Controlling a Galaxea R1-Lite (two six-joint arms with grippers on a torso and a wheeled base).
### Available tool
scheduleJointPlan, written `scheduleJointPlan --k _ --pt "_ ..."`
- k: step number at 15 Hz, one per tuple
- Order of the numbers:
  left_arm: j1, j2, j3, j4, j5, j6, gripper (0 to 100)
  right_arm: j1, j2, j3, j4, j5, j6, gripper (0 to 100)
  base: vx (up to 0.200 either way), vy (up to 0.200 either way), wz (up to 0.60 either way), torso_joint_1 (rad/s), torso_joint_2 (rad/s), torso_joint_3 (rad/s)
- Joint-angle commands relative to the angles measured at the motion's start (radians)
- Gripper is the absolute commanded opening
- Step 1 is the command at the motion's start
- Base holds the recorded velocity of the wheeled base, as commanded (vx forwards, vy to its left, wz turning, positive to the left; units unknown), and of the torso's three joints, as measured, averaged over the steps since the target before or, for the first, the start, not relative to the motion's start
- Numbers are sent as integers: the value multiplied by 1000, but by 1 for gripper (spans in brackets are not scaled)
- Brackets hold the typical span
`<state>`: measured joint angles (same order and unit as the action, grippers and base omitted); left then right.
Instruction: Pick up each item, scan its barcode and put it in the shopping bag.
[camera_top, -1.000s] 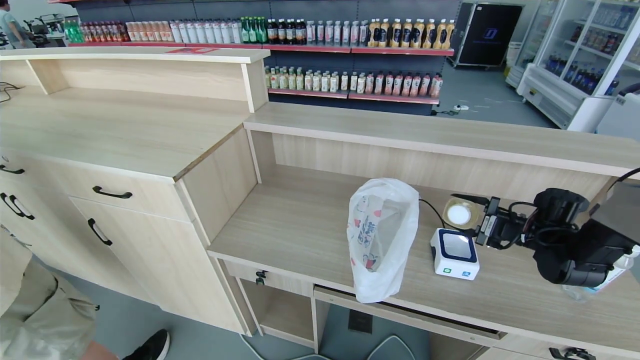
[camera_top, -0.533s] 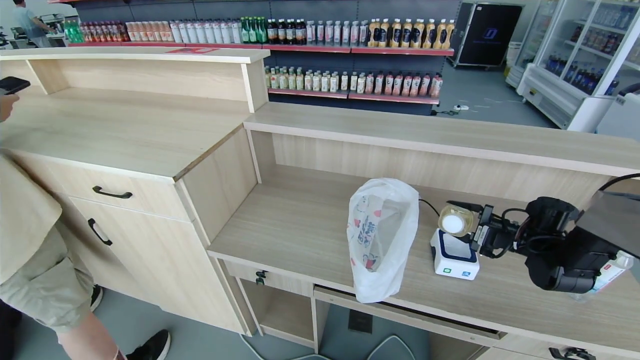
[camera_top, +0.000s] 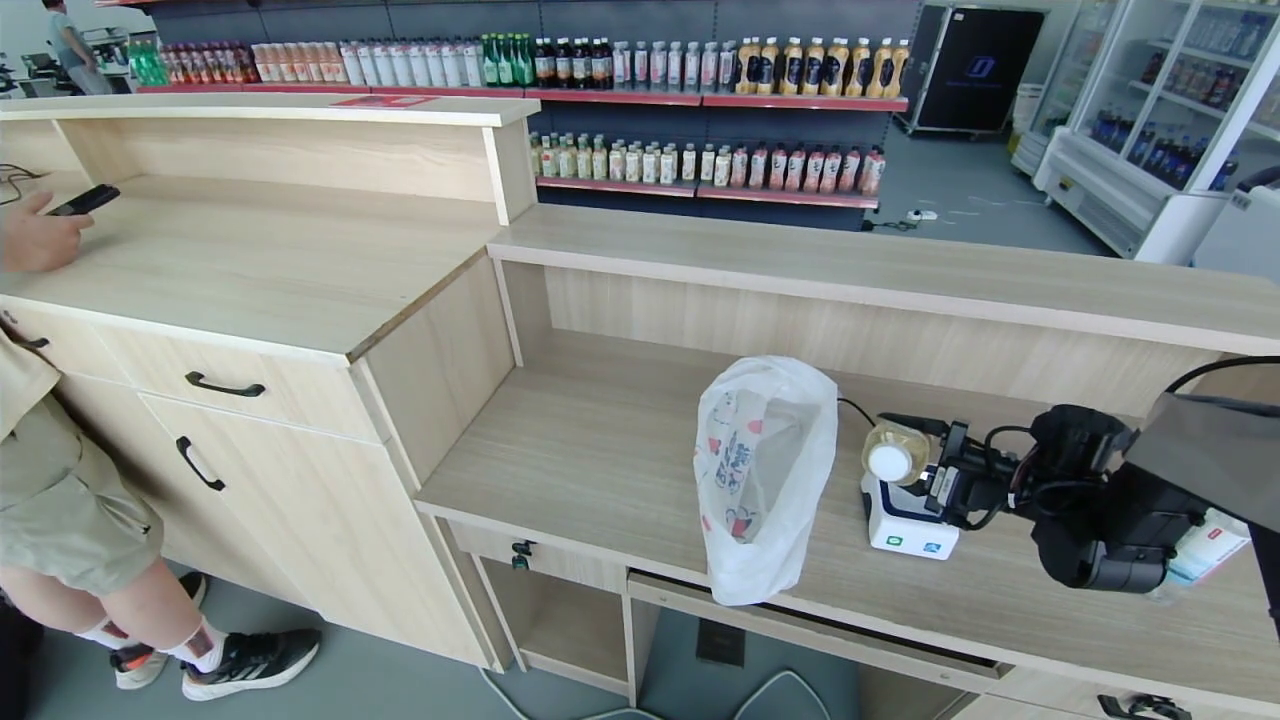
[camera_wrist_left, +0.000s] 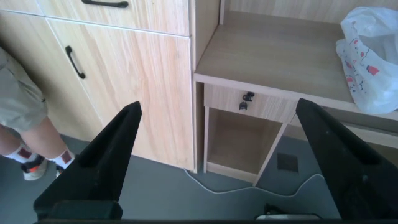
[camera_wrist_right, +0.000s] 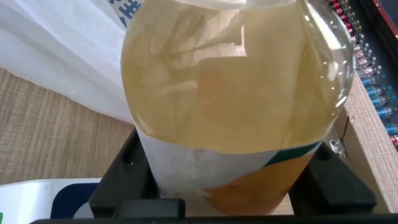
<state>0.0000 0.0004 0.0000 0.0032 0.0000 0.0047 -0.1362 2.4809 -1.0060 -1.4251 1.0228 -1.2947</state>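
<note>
we note the right hand (camera_top: 918, 462) clamped on a bottle (camera_top: 888, 453), sideways over the scanner (camera_top: 903, 528) beside the shopping bag (camera_top: 765, 470); left hand (camera_wrist_left: 217, 107) gapes wide, holding nothing.

The place is a small shop, by the look of it a convenience store. Beyond the wooden checkout counter (camera_top: 620, 450) run red-edged shelves (camera_top: 715, 99) lined with rows of bottled drinks (camera_top: 640, 64), and past the counter's right end stand glass-door fridges (camera_top: 1150, 130) stocked with more. On the counter's lower desk sit a barcode scanner (camera_top: 905, 528) and, just beside it, a thin plastic bag (camera_top: 765, 480).
</note>
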Motion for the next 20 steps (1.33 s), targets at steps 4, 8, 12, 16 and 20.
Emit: scheduleJointPlan --k 4,8,12,16,20 --pt "0 0 0 0 0 0 100 0 29 -11 -1 -1 -6 0 0 0 0 0 0 0" --pt "0 0 0 0 0 0 100 0 56 -40 0 -3 -8 0 0 0 0 0 0 0" --pt "0 0 0 0 0 0 100 0 61 -48 2 -4 -8 0 0 0 0 0 0 0" --pt "0 0 0 0 0 0 100 1 62 -43 5 -4 -8 0 0 0 0 0 0 0" --pt "0 0 0 0 0 0 100 0 58 -40 11 -4 -6 0 0 0 0 0 0 0"
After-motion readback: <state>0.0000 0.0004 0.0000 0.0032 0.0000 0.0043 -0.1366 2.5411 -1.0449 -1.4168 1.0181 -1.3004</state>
